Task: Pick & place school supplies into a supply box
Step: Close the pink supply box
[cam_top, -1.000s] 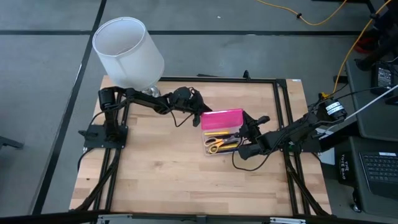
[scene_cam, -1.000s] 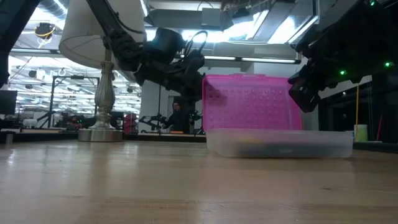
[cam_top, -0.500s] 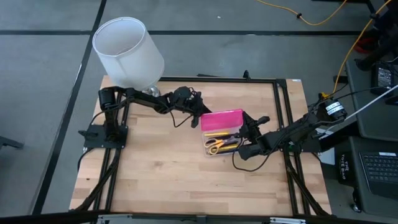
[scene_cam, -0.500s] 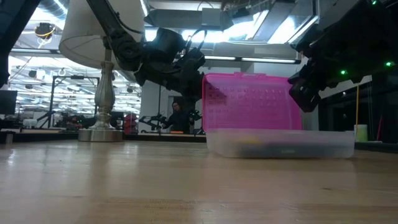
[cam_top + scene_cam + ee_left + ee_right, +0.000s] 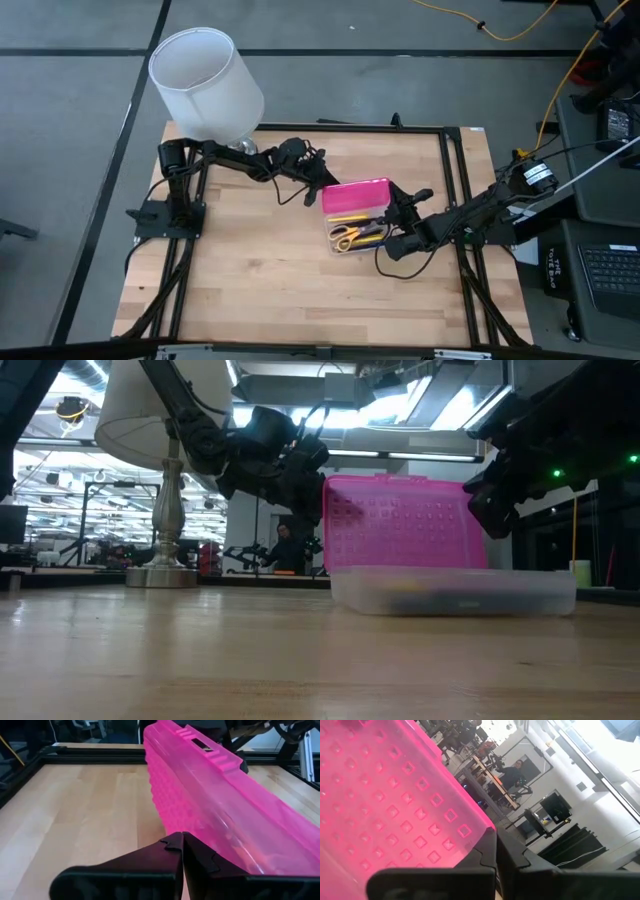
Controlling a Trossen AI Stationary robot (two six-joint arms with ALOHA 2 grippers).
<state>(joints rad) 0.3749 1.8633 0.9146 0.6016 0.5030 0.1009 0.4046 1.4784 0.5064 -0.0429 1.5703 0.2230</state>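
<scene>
The supply box has a clear base (image 5: 358, 240) flat on the table and a pink lid (image 5: 355, 194) standing up from its far side, seen upright in the low view (image 5: 405, 525). School supplies lie in the base: yellow-handled scissors (image 5: 345, 237) and pencils (image 5: 352, 216). My left gripper (image 5: 316, 184) is shut at the lid's left end (image 5: 181, 836). My right gripper (image 5: 398, 205) is shut at the lid's right end (image 5: 495, 834). My left gripper presses its shut fingertips against the lid's studded face near its left end (image 5: 170, 822). It comes in nearly level from the table's far left. The lid stands up from the base. My right gripper has its shut fingertips against the lid's right end (image 5: 470, 832), coming in about level from the table's right side. The fingers hide the exact spot of touch.
A lamp with a white shade (image 5: 205, 85) stands at the table's far left corner, its metal foot (image 5: 160, 575) on the wood. A black frame (image 5: 450, 160) runs round the table. Bare wood (image 5: 260, 280) lies toward the near edge.
My left gripper has rolled a little in place at the lid's left end. The lid now leans slightly more toward the table's near edge over the base, and the box has shifted a touch toward the near edge.
</scene>
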